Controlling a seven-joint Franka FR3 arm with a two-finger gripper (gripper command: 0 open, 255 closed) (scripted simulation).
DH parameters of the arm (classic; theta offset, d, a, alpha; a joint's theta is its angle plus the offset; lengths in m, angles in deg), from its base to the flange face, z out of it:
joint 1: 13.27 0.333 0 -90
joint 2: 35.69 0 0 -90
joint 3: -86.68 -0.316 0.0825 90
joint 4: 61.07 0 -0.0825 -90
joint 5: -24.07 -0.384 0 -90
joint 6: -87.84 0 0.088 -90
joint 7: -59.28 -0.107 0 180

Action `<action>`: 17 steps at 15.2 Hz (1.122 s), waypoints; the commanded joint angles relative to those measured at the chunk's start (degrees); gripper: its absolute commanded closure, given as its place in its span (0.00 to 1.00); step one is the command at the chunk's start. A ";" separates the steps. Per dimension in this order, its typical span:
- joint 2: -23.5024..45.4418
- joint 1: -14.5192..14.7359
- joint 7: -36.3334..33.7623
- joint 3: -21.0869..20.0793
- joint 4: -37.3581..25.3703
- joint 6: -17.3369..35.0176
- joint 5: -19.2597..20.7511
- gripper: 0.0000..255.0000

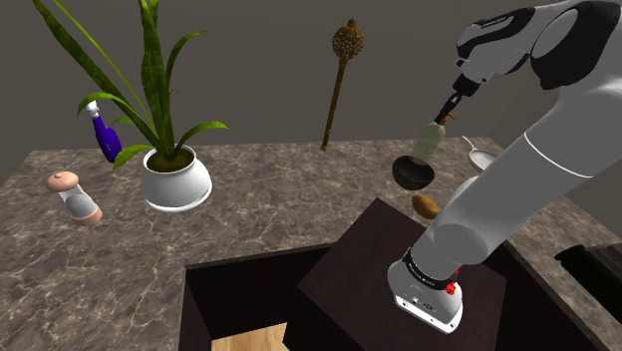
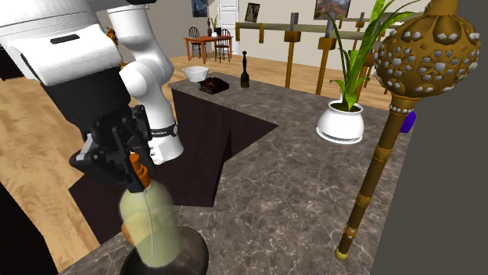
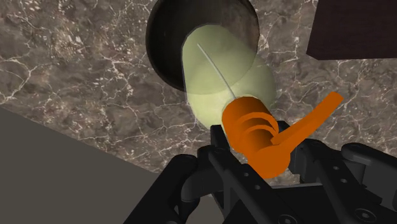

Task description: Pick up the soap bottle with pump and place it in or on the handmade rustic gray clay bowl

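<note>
Two gripper fingers (image 3: 217,153) clasp the pale soap bottle (image 3: 222,70) by its orange pump (image 3: 254,130), base hanging over the dark bowl (image 3: 162,44).

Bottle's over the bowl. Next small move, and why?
Probably ease straight down a little. The pincer is shut on the orange pump of the soap bottle, whose base hangs over the dark bowl opening, slightly toward one rim. Whether the base touches yet is unclear, so lower before releasing.
</note>
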 commanded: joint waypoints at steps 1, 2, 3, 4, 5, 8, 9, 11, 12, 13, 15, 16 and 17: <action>0.81 0.21 0.88 0.59 1.16 1.51 -0.85 1.00; 1.35 0.36 1.39 0.92 1.68 2.21 -1.42 1.00; 1.93 0.51 1.94 1.26 2.17 2.91 -2.03 1.00; 2.56 0.65 2.54 1.59 2.66 3.59 -2.71 1.00; 3.23 0.79 3.17 1.92 3.13 4.27 -3.45 1.00; 5.11 1.06 4.95 2.66 4.21 5.86 -5.57 1.00; 5.11 1.04 4.96 2.64 4.21 5.86 -5.58 1.00; 5.12 1.02 4.96 2.63 4.21 5.86 -5.58 1.00; 5.12 1.02 4.96 2.63 4.21 5.86 -5.58 1.00; 5.12 1.02 4.96 2.63 4.21 5.86 -5.58 1.00; 5.12 1.02 4.96 2.63 4.21 5.86 -5.58 1.00; 5.13 1.02 4.97 2.63 4.21 5.86 -5.59 0.00; 5.13 1.02 4.97 2.63 4.21 5.86 -5.60 0.00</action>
